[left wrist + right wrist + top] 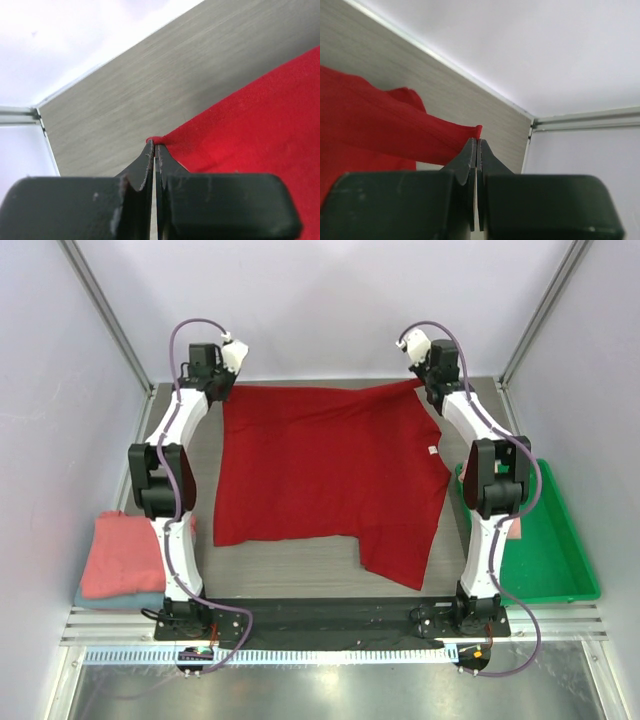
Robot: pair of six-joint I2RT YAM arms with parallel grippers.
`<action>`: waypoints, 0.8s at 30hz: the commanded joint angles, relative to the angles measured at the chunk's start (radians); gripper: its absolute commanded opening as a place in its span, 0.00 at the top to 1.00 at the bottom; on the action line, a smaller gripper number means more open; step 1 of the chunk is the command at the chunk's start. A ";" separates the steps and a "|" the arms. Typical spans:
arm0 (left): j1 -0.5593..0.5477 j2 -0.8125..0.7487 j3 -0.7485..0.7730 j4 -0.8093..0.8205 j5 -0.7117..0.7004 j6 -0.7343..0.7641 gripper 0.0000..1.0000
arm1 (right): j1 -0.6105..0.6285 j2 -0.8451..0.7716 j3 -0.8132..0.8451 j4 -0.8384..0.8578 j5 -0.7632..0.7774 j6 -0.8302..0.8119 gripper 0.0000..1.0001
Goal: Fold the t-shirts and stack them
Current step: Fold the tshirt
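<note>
- Your left gripper [154, 147] is shut tight on one far corner of the red shirt [330, 475].
- Your right gripper [477, 142] pinches the other far corner.

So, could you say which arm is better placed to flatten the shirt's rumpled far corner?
Probably right: the right gripper is shut on the creased corner of the red shirt; the left gripper pinches the flat one.

one red t-shirt [320, 470], one pink [125, 550], one blue-grey [105, 598], one green tray [550, 550]
</note>
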 commanded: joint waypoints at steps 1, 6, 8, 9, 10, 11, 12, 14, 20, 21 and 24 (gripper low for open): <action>0.007 -0.080 -0.056 0.018 0.018 0.033 1.00 | -0.004 -0.118 -0.092 0.021 -0.003 0.007 0.99; 0.009 -0.129 -0.133 0.018 0.018 0.044 1.00 | -0.002 -0.204 -0.190 -0.005 -0.006 0.016 0.99; 0.009 -0.146 -0.153 0.018 0.014 0.053 1.00 | 0.001 -0.245 -0.230 -0.023 -0.012 0.029 0.99; 0.009 -0.160 -0.173 0.018 0.011 0.057 1.00 | 0.003 -0.258 -0.242 -0.029 -0.014 0.032 0.99; 0.009 -0.166 -0.183 0.021 0.003 0.064 1.00 | 0.010 -0.285 -0.268 -0.040 -0.015 0.041 0.99; 0.010 -0.174 -0.194 0.021 0.001 0.068 1.00 | 0.013 -0.299 -0.279 -0.048 -0.018 0.044 0.99; 0.010 -0.187 -0.216 0.022 0.000 0.068 1.00 | 0.016 -0.310 -0.290 -0.052 -0.020 0.048 0.99; 0.013 -0.203 -0.237 0.024 0.001 0.070 1.00 | 0.029 -0.344 -0.327 -0.064 -0.021 0.055 0.99; 0.015 -0.285 -0.318 -0.014 0.006 0.077 1.00 | 0.041 -0.422 -0.405 -0.107 -0.035 0.079 0.99; 0.015 -0.301 -0.355 -0.016 0.009 0.082 1.00 | 0.046 -0.431 -0.414 -0.114 -0.038 0.088 0.99; 0.015 -0.345 -0.427 -0.028 0.015 0.085 1.00 | 0.055 -0.474 -0.465 -0.134 -0.047 0.102 0.99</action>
